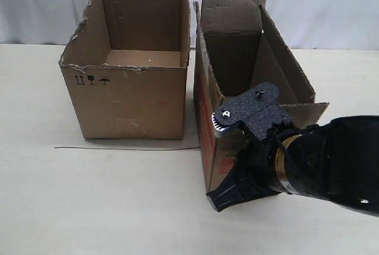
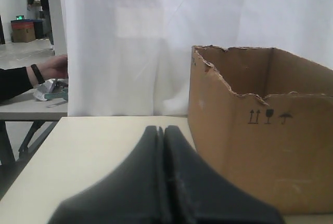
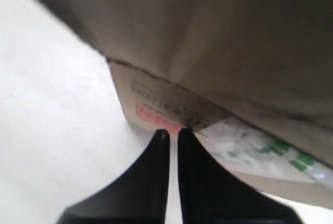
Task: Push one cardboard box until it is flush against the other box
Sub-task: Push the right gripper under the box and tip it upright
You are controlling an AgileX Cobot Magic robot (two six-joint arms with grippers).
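Observation:
The cardboard box (image 1: 205, 126), narrow with red print on its side, stands open-topped on the right. The other box (image 1: 127, 101), wider with a ragged rim and black symbols, stands to its left; a thin gap shows between them. My right gripper (image 1: 220, 200) is low at the narrow carton's near end, its tips above the bottom edge. In the right wrist view that gripper (image 3: 170, 133) is shut, its tips touching the cardboard box (image 3: 208, 37) by a red sticker (image 3: 156, 116) and green-white tape (image 3: 250, 148). My left gripper (image 2: 160, 129) is shut and empty, beside the other box (image 2: 260, 151).
A thin dark line (image 1: 127, 147) lies on the pale table (image 1: 89, 207) in front of the wide carton. A white curtain (image 1: 296, 6) hangs behind both boxes. In the left wrist view a person's arm (image 2: 31, 76) rests on another table beyond the curtain.

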